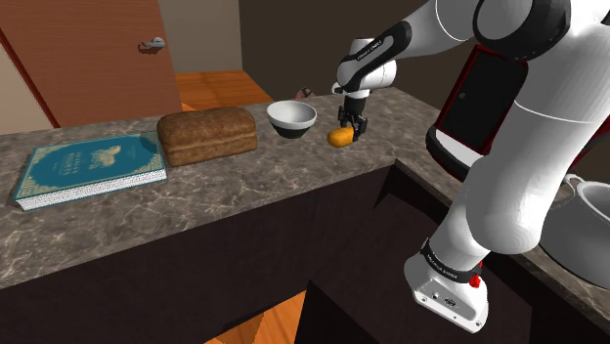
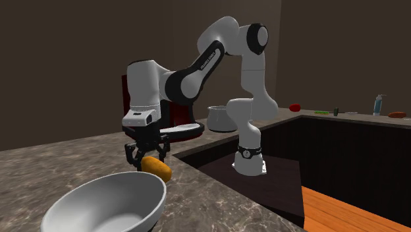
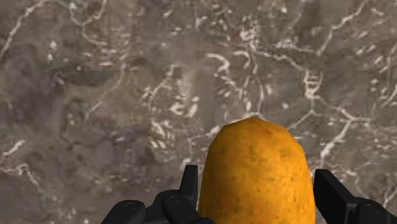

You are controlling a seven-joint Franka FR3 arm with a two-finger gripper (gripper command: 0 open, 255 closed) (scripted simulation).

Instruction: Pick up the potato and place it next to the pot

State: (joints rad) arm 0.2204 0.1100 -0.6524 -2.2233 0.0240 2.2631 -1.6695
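An orange-brown potato (image 1: 340,137) lies on the dark marble counter (image 1: 244,181), just beside a white bowl. My black gripper (image 1: 354,125) points straight down over it, one finger on each side. In the wrist view the potato (image 3: 257,175) stands between the two fingertips (image 3: 191,188), which press against its flanks; the gripper (image 3: 257,197) is shut on it. The second exterior view shows the potato (image 2: 157,167) resting on the counter under the gripper (image 2: 146,157). A pale grey pot (image 1: 589,227) stands on the same counter behind the arm's base, also seen as the pot (image 2: 220,118) past the arm.
A white bowl (image 1: 291,117), a brown bread loaf (image 1: 207,135) and a teal book (image 1: 90,168) line the counter toward the shoulder view's left. A red-and-black appliance (image 1: 479,107) stands behind the arm. The counter turns a corner near the stand (image 1: 450,293).
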